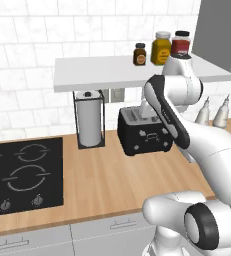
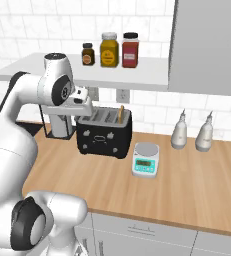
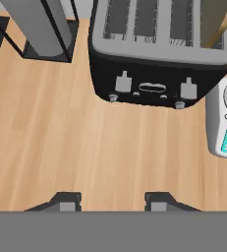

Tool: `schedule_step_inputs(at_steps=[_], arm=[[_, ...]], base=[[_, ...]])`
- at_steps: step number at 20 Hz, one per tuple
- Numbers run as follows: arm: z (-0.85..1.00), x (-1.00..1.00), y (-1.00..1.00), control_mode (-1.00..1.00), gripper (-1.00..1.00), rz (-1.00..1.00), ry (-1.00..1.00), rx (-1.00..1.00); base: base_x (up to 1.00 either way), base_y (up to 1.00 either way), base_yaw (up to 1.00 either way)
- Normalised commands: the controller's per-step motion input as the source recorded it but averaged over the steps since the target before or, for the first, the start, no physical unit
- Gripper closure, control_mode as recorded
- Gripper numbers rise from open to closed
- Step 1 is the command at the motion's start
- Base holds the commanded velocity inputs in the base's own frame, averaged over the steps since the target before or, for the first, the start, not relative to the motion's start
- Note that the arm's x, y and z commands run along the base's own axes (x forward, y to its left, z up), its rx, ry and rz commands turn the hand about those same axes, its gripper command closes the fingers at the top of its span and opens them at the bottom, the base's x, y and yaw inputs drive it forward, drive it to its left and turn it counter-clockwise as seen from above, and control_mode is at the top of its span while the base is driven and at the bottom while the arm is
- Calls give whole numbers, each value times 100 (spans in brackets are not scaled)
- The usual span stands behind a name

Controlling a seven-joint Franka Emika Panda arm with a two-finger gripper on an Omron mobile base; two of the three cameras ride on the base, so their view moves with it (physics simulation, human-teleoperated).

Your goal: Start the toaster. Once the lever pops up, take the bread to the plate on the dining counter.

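Toaster (image 3: 159,64): black, four slots, silvery top; it stands on the wooden worktop (image 3: 85,147) near the tiled back wall, with its face and two grey levers turned toward the arm. In the left base view (image 1: 139,131) the arm's forearm covers its right part.
Bread (image 2: 120,113): a thin tan slice standing upright in the slot at the toaster's right end, its upper edge showing above the top; in the hand view (image 3: 222,24) it appears as a golden curved edge at the top right corner.
Tool (image 3: 110,203): hovering above bare worktop in front of the toaster, apart from it; the two dark fingertips (image 3: 66,202) are spread with a clear gap and nothing lies between them. From the right base view (image 2: 82,104) the hand sits just left of the toaster's top, though the fingers themselves are hard to make out there.
Kitchen scale (image 2: 145,160): white, with a teal display, on the worktop just right of the toaster's front.
Paper-towel holder (image 1: 89,120): black wire frame with a white roll, left of the toaster.
Hob (image 1: 22,175): black, set into the worktop at the far left.
Shelf (image 1: 107,72): white, above the toaster, carrying three jars (image 2: 108,50).
Bottles (image 2: 192,131): two pale ones by the wall, right of the scale.
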Motion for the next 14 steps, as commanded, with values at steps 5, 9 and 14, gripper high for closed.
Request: schedule_step_inputs(at_steps=[5, 9, 14], arm=[[-18, 1, -20, -100, -100, 0, -3, 1], [-25, 1, -36, -100, -100, 0, -3, 0], [-41, 61, -46, -100, -100, -3, 0, 0]], base=[[0, 0, 0], [0, 0, 0], [0, 0, 0]])
